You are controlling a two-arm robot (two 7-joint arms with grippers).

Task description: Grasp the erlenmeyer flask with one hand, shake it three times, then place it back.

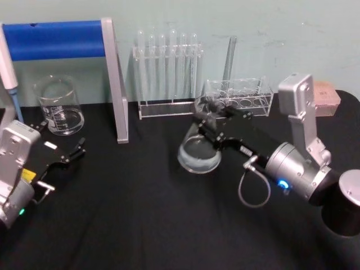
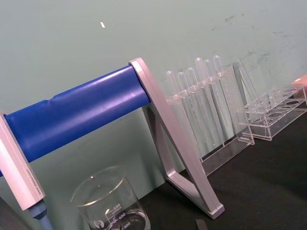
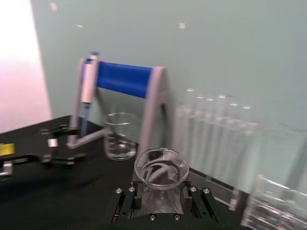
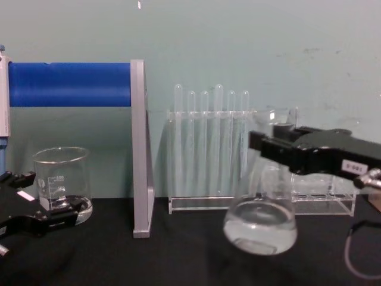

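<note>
At the left edge of the bench the left gripper is held raised, its black fingers spread apart with nothing between them. It sits just in front of a straight-sided glass beaker near the back left corner. The beaker carries white graduation marks and holds a shallow layer of clear liquid.

Beside the beaker stands a grey-legged stand with a blue bar, and a pipette hangs at its left end. Right of the stand, along the back edge, a clear rack holds a row of upright test tubes that look see-through from top to bottom. Next to it is a low clear rack, from which a single tall glass tube rises.

In front of these racks, right of the bench's middle, is the erlenmeyer flask. It is clear glass with a wide round base, a narrow neck and a flared open lip. Clear liquid fills the lower part of the base. The flask is tilted; its base is clear of the bench.

The right gripper reaches in from the right edge, and its black fingers are clamped on the flask's neck just below the lip.
</note>
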